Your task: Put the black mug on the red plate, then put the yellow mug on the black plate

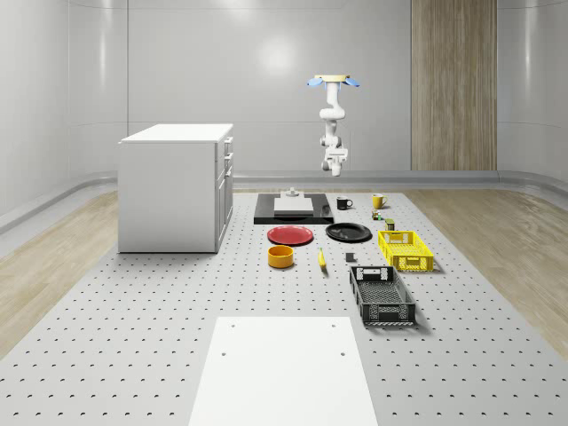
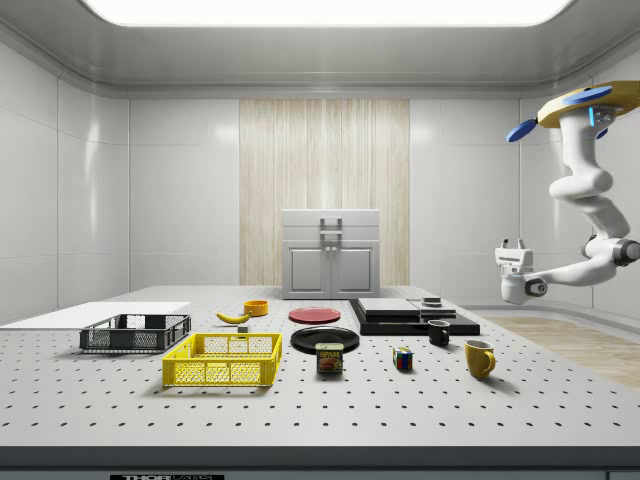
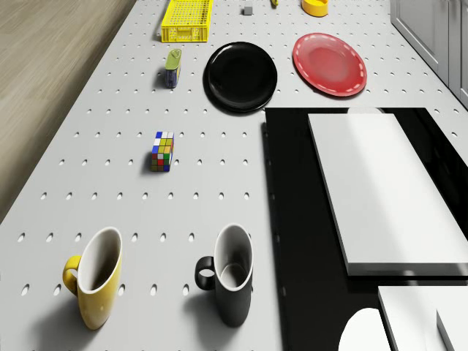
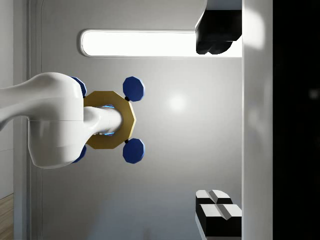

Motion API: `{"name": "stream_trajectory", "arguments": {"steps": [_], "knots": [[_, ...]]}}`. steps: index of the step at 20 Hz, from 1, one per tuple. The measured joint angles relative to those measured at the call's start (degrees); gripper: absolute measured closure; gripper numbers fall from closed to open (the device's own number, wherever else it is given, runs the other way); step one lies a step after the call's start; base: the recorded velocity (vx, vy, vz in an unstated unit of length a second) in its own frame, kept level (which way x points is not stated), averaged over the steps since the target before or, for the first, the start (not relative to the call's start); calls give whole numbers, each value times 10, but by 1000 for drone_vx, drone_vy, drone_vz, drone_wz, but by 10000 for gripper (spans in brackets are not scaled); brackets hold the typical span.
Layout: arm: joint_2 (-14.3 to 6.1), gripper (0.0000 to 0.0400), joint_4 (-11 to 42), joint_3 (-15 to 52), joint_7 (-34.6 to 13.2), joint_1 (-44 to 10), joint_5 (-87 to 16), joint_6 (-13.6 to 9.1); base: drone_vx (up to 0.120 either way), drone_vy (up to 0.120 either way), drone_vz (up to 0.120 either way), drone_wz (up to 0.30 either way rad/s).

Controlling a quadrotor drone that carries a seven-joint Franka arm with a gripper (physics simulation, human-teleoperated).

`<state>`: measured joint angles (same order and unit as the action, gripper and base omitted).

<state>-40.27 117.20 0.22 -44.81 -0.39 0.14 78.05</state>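
The black mug (image 1: 343, 203) (image 3: 230, 274) stands upright on the table next to the black slab (image 3: 292, 219). Beside it stands the yellow mug (image 1: 378, 201) (image 3: 95, 278). Nearer the table's middle lie the red plate (image 1: 291, 235) (image 3: 330, 63) and the black plate (image 1: 349, 232) (image 3: 240, 75), both bare. The drone (image 1: 330, 82) (image 2: 590, 105) hovers high above the table's far end, behind the mugs. My gripper (image 1: 334, 160) (image 2: 513, 246) (image 4: 217, 125) hangs well above the mugs, turned upward toward the drone. It is open and holds nothing.
A white block (image 3: 380, 190) lies on the black slab. A Rubik's cube (image 3: 162, 151) and a can (image 3: 173, 67) sit between the mugs and the yellow basket (image 1: 406, 249). A black basket (image 1: 382, 295), banana (image 1: 321, 258), orange bowl (image 1: 280, 256) and white cabinet (image 1: 176, 186) stand further off.
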Motion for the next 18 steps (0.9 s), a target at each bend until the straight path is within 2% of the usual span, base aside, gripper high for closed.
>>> {"name": "stream_trajectory", "arguments": {"steps": [13, 15, 18], "knots": [[-2, 0, 0, 1, 0, -1, 0, 3, 120, 0, 0, 0], [-3, 0, 0, 1, 0, -1, 0, 4, 40, -80, 0, 0], [-4, 0, 1, 1, 0, -1, -1, 5, 0, 0, 0, 0]]}}
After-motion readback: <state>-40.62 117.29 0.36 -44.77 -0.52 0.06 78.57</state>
